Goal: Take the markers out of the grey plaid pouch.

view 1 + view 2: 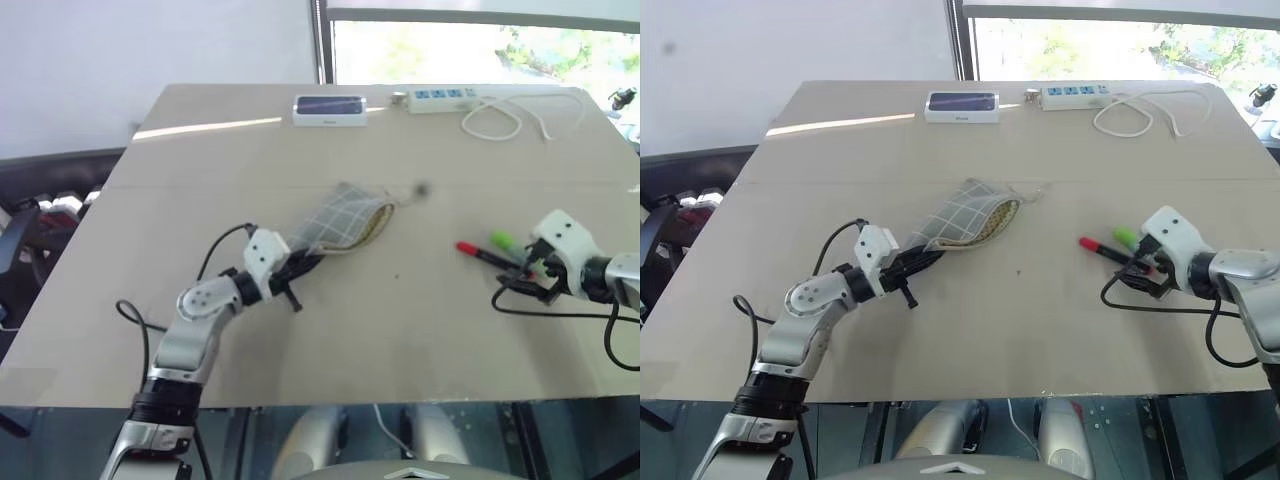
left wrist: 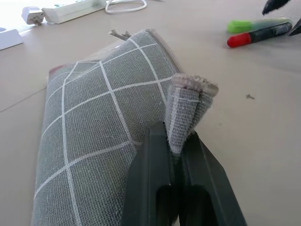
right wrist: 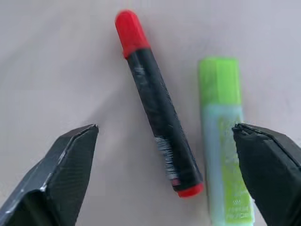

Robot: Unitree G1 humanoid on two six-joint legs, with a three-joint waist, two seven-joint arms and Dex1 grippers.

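Beige table (image 1: 300, 330): your markers (image 3: 160, 113) lie outside the grey plaid pouch (image 1: 340, 225).
Your left gripper (image 2: 181, 155) pinches the pouch's corner; your right gripper (image 3: 164, 155) gapes wide over both markers.

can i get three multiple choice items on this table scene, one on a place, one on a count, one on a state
1. Where do the markers lie?
A. on the bare table beside the right gripper
B. inside the pouch
C. on the power strip

2. How many markers are out on the table?
A. one
B. two
C. four

3. What is the left gripper doing?
A. hanging open over the table
B. shut on a marker
C. shut on a corner of the grey plaid pouch

Answers:
1 A: both rest on the table, by the right gripper, whose fingers stand apart on either side of them.
2 B: one red-capped and one green lie side by side.
3 C: its fingers pinch a fold of the grey plaid pouch.
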